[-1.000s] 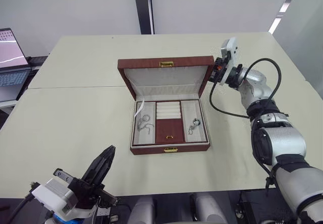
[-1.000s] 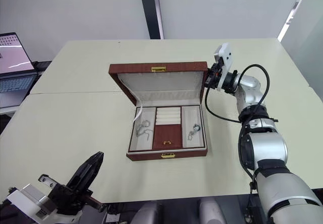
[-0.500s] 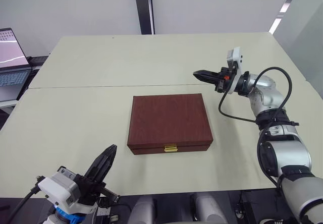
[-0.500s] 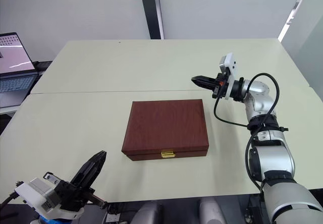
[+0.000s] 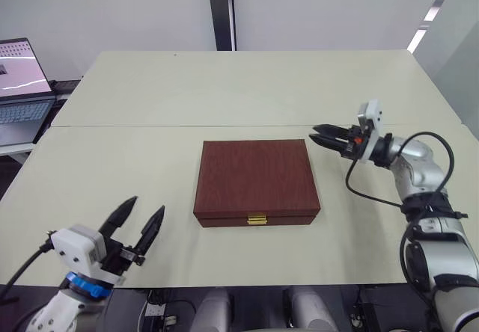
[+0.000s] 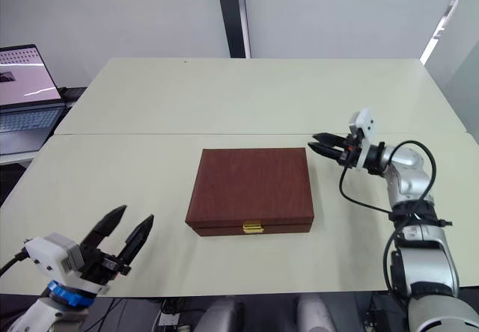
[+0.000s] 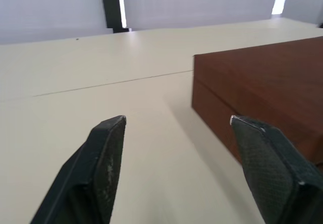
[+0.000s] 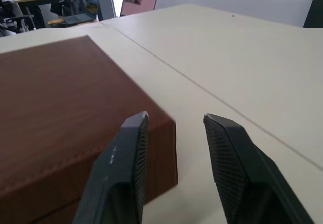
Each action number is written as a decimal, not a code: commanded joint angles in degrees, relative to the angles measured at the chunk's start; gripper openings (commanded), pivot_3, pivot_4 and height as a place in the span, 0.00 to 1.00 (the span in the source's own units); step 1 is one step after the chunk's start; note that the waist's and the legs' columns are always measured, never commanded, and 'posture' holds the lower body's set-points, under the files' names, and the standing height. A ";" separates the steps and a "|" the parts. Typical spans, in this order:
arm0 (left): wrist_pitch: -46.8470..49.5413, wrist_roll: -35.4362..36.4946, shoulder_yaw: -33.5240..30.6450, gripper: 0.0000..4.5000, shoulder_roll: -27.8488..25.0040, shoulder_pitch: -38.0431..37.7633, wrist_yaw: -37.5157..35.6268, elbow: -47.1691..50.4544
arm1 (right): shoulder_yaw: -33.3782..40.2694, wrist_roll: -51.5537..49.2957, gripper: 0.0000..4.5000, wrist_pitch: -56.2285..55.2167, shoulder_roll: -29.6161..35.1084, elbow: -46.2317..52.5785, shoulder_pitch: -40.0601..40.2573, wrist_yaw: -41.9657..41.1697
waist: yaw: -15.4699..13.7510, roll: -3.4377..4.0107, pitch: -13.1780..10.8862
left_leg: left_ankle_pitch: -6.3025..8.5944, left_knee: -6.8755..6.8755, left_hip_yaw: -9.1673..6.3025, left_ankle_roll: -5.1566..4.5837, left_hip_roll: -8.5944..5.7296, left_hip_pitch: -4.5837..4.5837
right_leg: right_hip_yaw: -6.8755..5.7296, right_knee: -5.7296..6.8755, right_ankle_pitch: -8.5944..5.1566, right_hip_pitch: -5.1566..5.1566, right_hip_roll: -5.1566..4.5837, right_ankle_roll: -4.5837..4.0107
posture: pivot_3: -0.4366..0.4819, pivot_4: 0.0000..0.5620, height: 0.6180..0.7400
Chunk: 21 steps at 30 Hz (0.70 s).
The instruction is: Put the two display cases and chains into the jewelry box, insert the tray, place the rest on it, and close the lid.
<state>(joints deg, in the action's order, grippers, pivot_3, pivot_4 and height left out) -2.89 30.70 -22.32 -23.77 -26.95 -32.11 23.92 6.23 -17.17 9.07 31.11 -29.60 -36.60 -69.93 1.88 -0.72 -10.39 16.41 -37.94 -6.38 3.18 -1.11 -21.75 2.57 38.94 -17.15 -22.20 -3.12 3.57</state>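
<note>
jewelry box (image 5: 257,179) lid shut, long axis 9–3 | right end effector (image 5: 322,136) empty, slightly parted, just off its 2 o'clock corner, nearer | left end effector (image 5: 137,219) empty, spread wide, 8 o'clock

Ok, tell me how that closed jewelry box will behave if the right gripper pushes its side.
The jewelry box lies flat and wide, so it should slide, not tip. Its rigid-looking walls probably won't flex. The right gripper is open beside its far corner; a push there may turn it.

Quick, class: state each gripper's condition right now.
Left gripper: open, holding nothing.
Right gripper: open, holding nothing, beside the jewelry box.
</note>
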 commanded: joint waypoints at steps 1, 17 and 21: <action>1.98 1.52 -2.88 0.99 -2.87 3.71 -1.93 -6.59 | 2.87 -2.19 0.66 1.25 3.05 5.83 4.48 0.94 | -0.03 0.00 0.00 | 0.00 0.00 0.01 0.00 -0.03 0.01 | 0.02 0.00 0.00 0.01 -0.02 0.00 | 0.48 0.27 1.00; 11.30 1.12 -7.64 1.00 -16.25 19.12 -11.93 -29.93 | 8.09 -3.51 1.00 2.10 11.40 7.62 17.55 4.51 | 0.40 -0.02 0.00 | 0.00 0.04 0.04 0.00 0.04 0.07 | 0.01 0.03 0.00 -0.01 -0.01 0.01 | 0.48 0.27 1.00; 12.11 -0.05 -8.59 1.00 -19.73 20.35 -13.38 -32.67 | 8.08 -3.00 1.00 0.99 13.22 6.17 19.08 4.28 | 0.27 -0.02 0.00 | 0.00 0.03 0.00 0.00 0.03 0.07 | -0.01 0.04 0.00 0.00 -0.01 0.01 | 0.48 0.27 1.00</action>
<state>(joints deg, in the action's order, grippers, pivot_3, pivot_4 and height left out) 9.73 31.07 -27.70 -41.60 -7.66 -44.68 -8.25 12.46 -20.15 11.43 42.85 -23.43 -18.23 -65.69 2.14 -0.74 -10.39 16.41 -37.90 -6.37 3.19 -1.08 -21.68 2.56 38.98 -17.15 -22.20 -3.13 3.58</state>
